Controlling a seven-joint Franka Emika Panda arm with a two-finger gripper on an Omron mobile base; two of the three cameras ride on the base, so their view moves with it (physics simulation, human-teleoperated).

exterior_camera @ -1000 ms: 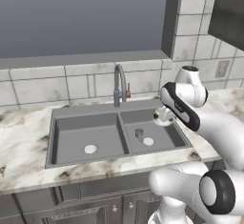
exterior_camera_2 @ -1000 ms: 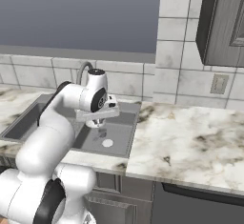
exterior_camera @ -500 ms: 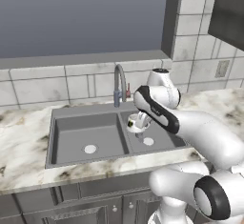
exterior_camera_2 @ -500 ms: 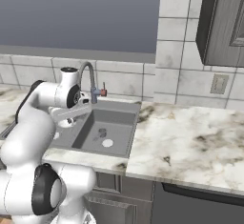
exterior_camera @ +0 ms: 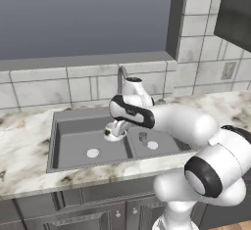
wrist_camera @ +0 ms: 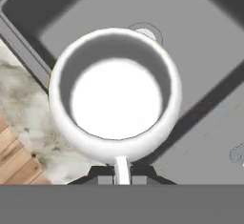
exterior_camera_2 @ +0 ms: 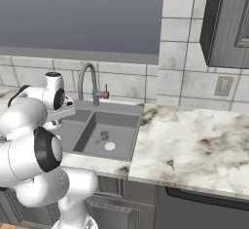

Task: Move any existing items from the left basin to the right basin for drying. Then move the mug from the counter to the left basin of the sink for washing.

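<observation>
Showing the carry of the mug toward its wash basin, ordered from largest item to smallest: the counter point(exterior_camera_2: 194, 145), white-beige marble with brown veining, framed the sink point(exterior_camera: 56, 126) on all sides; the left basin point(exterior_camera: 78, 136), the wider one, lay open with only its white drain visible, so it appeared ready to receive the mug; the right basin point(exterior_camera_2: 109, 128), narrower, held a small dark cylinder point(exterior_camera: 142, 136) standing beside its drain, apparently the item set there for drying; the curved faucet point(exterior_camera_2: 87, 79) rose behind the divider, and the arm reached in front of it, presumably to avoid a knock; the mug point(wrist_camera: 114, 99) hung upright, mouth up and empty, above the left basin near the divider, its handle turned toward the hand; the gripper point(exterior_camera: 113, 130) was clamped on the mug at the handle side, jaws narrow about the handle, a hold that kept the mug level for lowering.
</observation>
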